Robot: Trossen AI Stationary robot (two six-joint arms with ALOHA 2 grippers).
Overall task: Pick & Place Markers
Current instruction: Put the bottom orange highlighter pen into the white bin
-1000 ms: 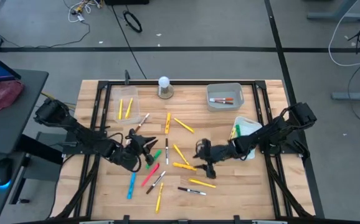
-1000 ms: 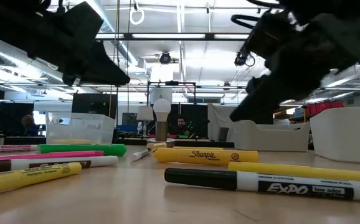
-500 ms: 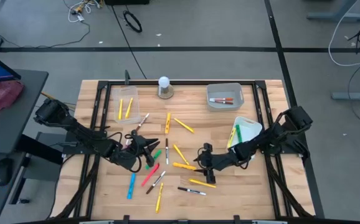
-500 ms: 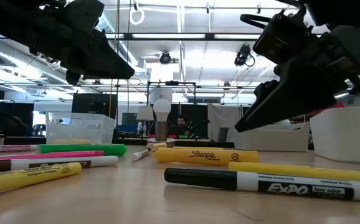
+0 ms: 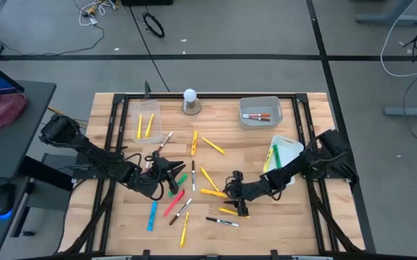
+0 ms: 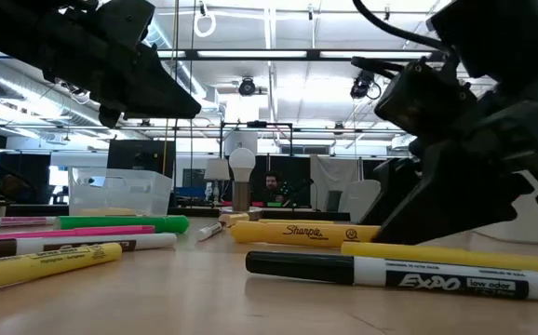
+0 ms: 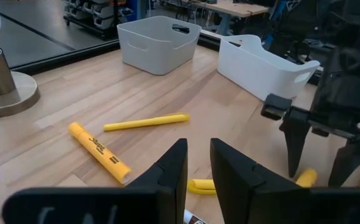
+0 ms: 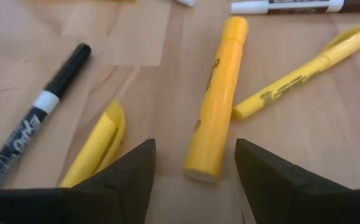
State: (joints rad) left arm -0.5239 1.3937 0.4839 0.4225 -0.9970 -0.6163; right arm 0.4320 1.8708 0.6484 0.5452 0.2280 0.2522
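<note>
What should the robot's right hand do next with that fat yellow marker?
Probably close. The right gripper is low with its fingers wide open on either side of the yellow marker, which lies free on the table, so squeezing should grab it.
</note>
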